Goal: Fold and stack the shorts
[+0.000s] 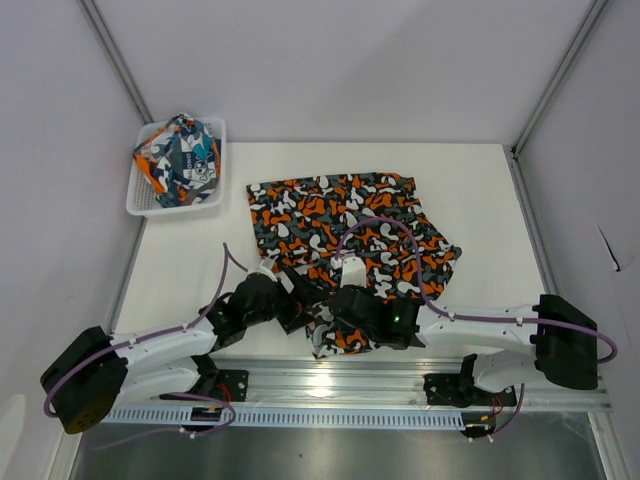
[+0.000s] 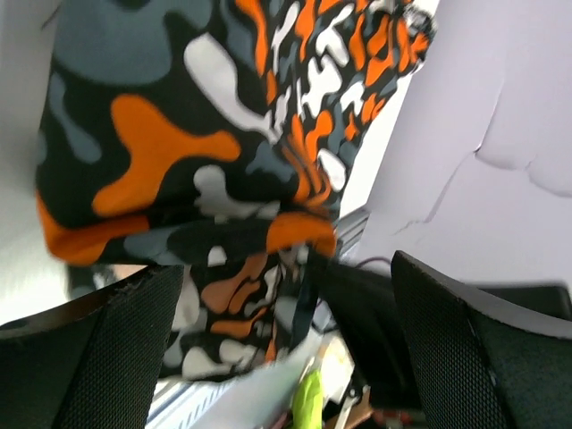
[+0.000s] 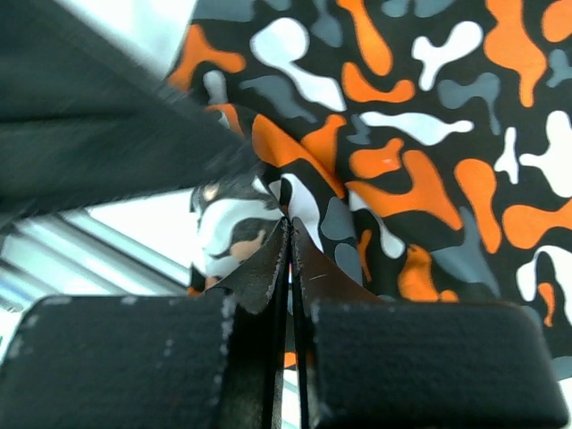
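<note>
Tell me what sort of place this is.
Probably a robot lab cell: white table enclosed by plain panels on metal posts, two arms bolted to a rail.

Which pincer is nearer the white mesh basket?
Left. The left pincer is at the camouflage shorts' near edge, toward the basket; the right pincer is beside it, farther right.

The orange, black, grey and white camouflage-print cloth shorts (image 1: 340, 215) look soft and matt, a thin fabric that creases readily. The teal, orange, white and dark grey graphic-print cloth shorts (image 1: 185, 152) have the same dull finish. The white mesh plastic basket (image 1: 140, 205) is faintly glossy. The white desk (image 1: 480, 200) is smooth and matt. The left hand (image 2: 286, 273) has black pads (image 2: 447, 349) with a fine dimpled texture (rubbery, by the look); the right hand (image 3: 288, 234) is scuffed matt black. The silvery metal rail (image 1: 350, 385) gleams.
</note>
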You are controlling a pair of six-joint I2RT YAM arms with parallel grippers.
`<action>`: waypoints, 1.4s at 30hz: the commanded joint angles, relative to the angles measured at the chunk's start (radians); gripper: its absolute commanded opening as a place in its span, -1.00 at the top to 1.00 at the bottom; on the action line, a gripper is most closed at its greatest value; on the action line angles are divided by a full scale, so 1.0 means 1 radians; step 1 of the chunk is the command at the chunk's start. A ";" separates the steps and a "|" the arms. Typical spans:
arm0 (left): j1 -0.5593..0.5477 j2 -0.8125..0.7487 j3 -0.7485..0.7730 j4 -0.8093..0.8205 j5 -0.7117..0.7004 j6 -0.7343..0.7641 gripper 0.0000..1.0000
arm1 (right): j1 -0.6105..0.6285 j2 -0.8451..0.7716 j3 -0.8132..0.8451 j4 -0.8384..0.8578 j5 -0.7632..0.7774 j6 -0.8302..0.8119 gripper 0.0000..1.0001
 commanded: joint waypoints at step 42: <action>-0.048 0.083 0.113 -0.016 -0.459 0.136 -0.96 | 0.321 0.205 0.142 -0.169 0.333 0.169 -0.28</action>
